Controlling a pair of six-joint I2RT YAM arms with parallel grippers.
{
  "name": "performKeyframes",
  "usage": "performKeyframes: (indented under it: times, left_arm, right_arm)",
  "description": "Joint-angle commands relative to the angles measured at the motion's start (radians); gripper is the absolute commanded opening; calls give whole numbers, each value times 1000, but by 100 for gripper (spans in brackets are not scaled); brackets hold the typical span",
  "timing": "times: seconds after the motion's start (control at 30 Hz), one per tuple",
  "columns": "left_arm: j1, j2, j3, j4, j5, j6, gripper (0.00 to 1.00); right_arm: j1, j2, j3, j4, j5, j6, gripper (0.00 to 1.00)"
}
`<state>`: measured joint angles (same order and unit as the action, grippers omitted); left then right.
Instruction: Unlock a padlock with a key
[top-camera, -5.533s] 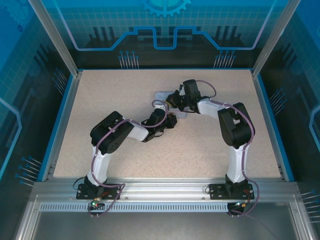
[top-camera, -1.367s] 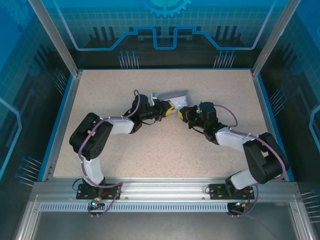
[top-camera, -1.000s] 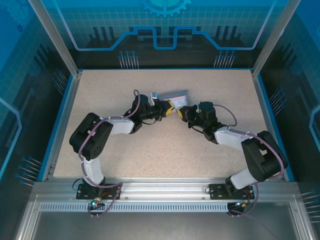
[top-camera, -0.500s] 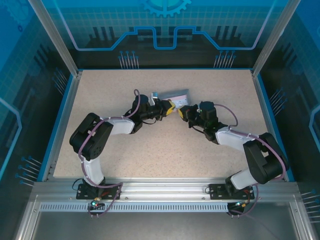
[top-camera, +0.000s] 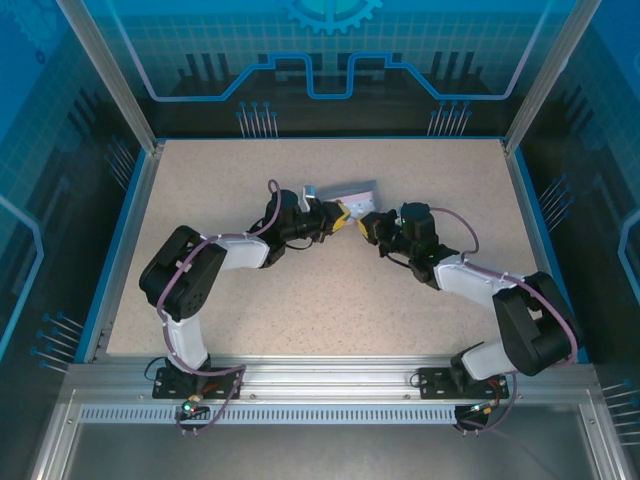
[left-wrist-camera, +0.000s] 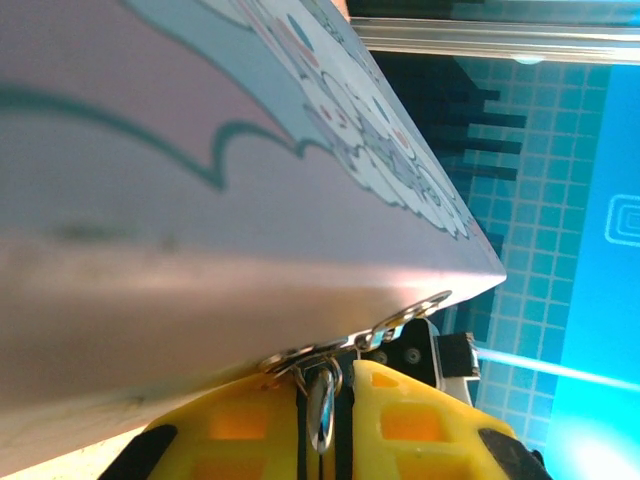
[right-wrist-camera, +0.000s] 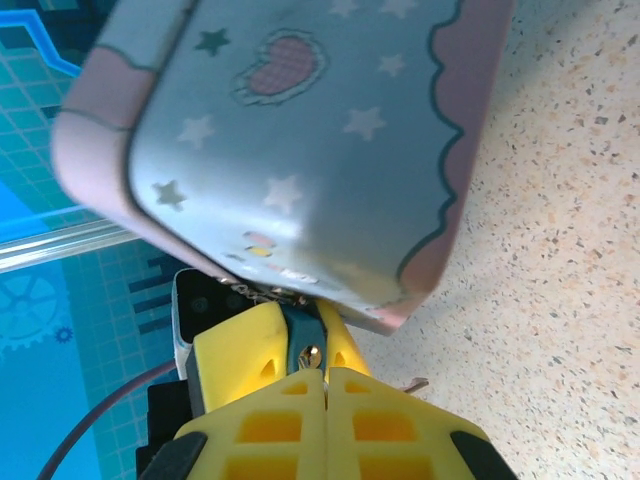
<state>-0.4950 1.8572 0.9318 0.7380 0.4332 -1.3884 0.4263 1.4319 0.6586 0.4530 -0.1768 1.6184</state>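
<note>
At the middle of the bench (top-camera: 300, 300), just in front of the cartoon-printed tin (top-camera: 345, 190), the two arms meet nose to nose. The left pincer (top-camera: 337, 216) comes in from the left and the right pincer (top-camera: 368, 226) from the right, with hardly any room between them.

The padlock (right-wrist-camera: 298, 335) hangs at the tin's lower front edge, where a small metal clasp (left-wrist-camera: 400, 320) sticks out. The left pincer is clenched on it. In the left wrist view a thin metal loop sits pinched in the narrow slot between the yellow fingers, and in the right wrist view the bluish body shows between those fingers.

The right pincer has its fingers pressed flat together. A small brassy point shows right at the top of their seam, and I take that to be the key (right-wrist-camera: 313, 352), gripped between the pads with only its tip out. I can't be sure of it at this size.

What matters for the next move is the line between the two. The padlock lies dead ahead of the right pincer, almost touching its tips. The key's long axis seems to run along the finger seam, straight at the lock. It looks like a short push forward and then a twist, with the left arm holding the lock steady. A slight tilt would likely send the tip skating off the body.
</note>
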Motion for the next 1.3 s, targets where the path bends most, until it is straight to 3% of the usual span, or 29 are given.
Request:
performKeyframes:
  times: [0.0,0.47,1.27]
  left_arm:
    - [-8,-73,-1,-25,-28,23,0]
    - [-40,-213,-86,-198,-107,46,0]
    - [-53,-196,-80,-184,-108,37,0]
  right_arm:
    - [2,-35,-4,-51,-13,-38,0]
    - [24,-179,-86,-99,-54,-89,0]
    - [57,-61,-55,9,-37,-42,0]
